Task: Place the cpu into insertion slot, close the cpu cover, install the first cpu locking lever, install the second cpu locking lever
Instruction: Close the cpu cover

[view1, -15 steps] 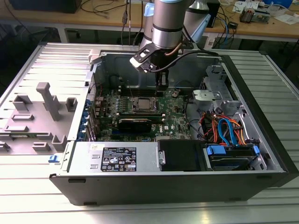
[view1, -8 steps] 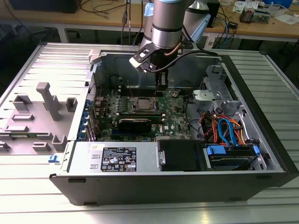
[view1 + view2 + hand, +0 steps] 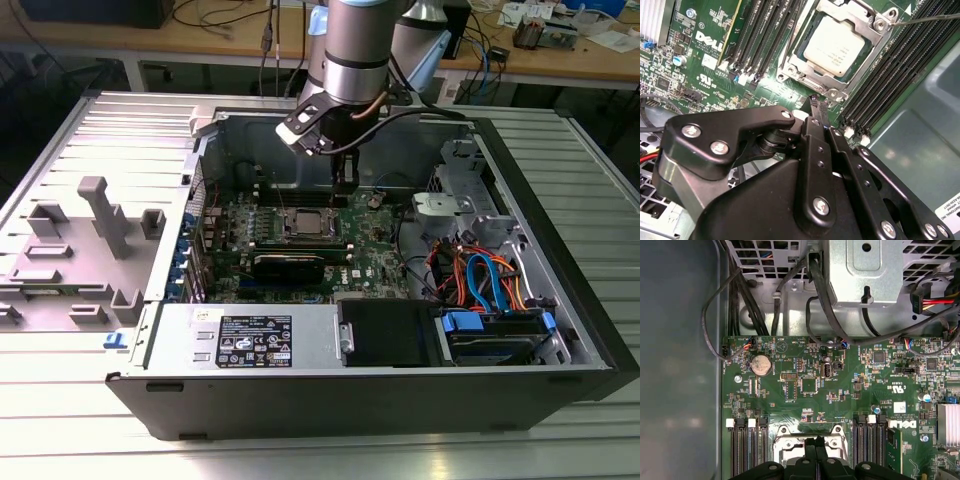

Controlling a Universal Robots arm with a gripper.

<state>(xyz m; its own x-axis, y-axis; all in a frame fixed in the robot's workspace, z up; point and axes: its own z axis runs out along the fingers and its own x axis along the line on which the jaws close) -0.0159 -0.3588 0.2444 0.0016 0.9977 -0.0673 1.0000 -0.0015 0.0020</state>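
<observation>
Hand (image 3: 816, 103), fingers closed together on nothing, just beside the cpu cover (image 3: 810, 82) edge; cpu (image 3: 835, 47) seated within, memory slots (image 3: 880, 80) close on both sides.

Robotics and electronics lab. Open desktop computer case (image 3: 350, 395) lying on its side on a ribbed aluminium table (image 3: 80, 440), with its green circuit board (image 3: 375, 250), bundled wiring and drive bays laid bare. Above the case, reaching down into it, a grey industrial robot arm (image 3: 358, 50). Behind the case, long wooden workbenches (image 3: 600, 68) strewn with loose cables (image 3: 487, 45) and small clutter, possibly tools or spare parts. Beside the case, on the exterior view's left, grey plastic fixtures (image 3: 105, 215) standing on a flat ribbed metal panel. Bare metal, wood and electronics on every side of the case.
</observation>
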